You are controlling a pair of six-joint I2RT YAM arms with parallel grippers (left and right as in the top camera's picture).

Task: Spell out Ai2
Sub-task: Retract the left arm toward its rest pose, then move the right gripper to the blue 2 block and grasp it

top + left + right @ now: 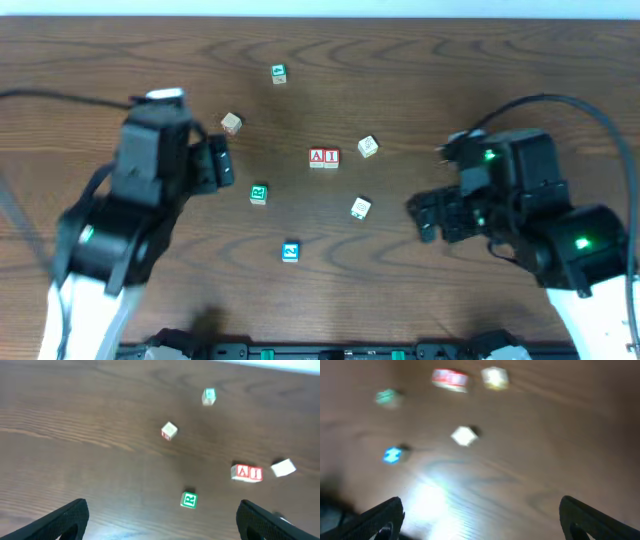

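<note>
Two red-lettered blocks, A (317, 157) and I (331, 157), sit side by side mid-table; they also show in the left wrist view (247, 473) and blurred in the right wrist view (450, 379). A pale block (367, 147) lies just right of them, another pale block (360, 208) lower down. I cannot read a 2 on any block. My left gripper (222, 162) is open and empty, left of a green R block (259, 194) (188, 500). My right gripper (425, 216) is open and empty, right of the lower pale block (464, 436).
A teal block (278, 73) lies at the back, a tan block (232, 123) near the left gripper, a blue block (290, 251) toward the front. Black cables run along both arms. The table's front edge holds a rail (320, 352).
</note>
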